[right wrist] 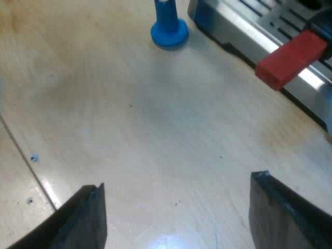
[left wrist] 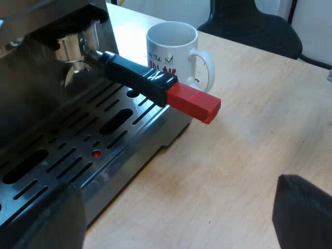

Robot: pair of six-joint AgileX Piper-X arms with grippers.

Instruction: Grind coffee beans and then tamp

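Right wrist view: blue tamper [right wrist: 169, 23] well beyond right hand [right wrist: 179, 181]

Handle: the holder's handle [left wrist: 150, 83] juts from the espresso machine [left wrist: 135, 166] front, out past its drip tray, barring that approach.
Mug: the mug [left wrist: 174, 52] stands beside the machine, close to the handle's red end.
Tamper: the blue tamper [right wrist: 169, 26] stands upright near the machine's base.
Open room: bare table [left wrist: 249, 150] outward from the machine's front.
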